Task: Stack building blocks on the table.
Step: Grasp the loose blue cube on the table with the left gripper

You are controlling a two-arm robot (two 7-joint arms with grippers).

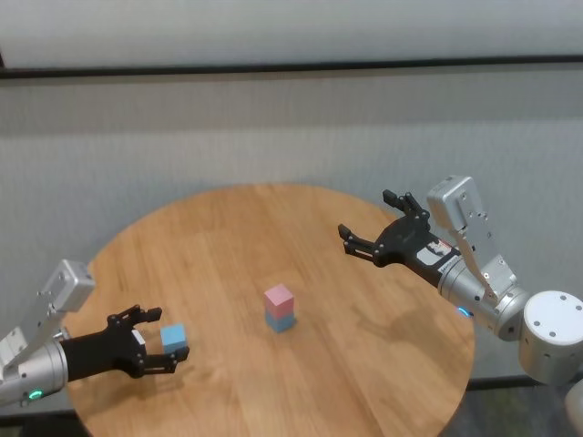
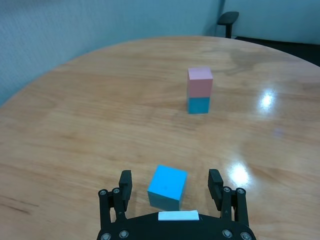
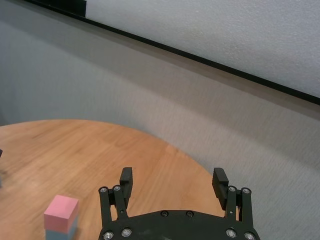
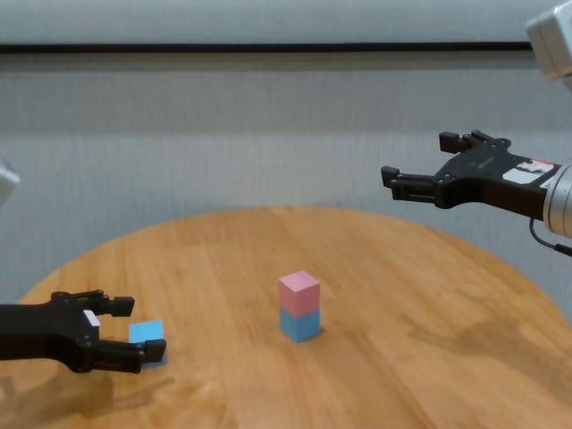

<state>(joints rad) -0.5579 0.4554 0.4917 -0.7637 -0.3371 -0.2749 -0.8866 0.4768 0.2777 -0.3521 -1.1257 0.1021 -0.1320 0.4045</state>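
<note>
Blue loose cube [image 2: 167,187] sits between the left gripper [image 2: 170,184]'s wide-open, empty jaws at the frame's lower left, untouched, on the desk [image 1: 219,246].

Near the middle of the round, honey-brown wooden desk [image 1: 228,237] a pale pink cube [image 1: 279,297] sits squarely on a light blue cube [image 1: 281,320], the two forming a short upright stack. A second light blue cube [image 1: 173,337] rests flat on the desk well apart from the stack, toward the robot's left, turned slightly askew.
</note>
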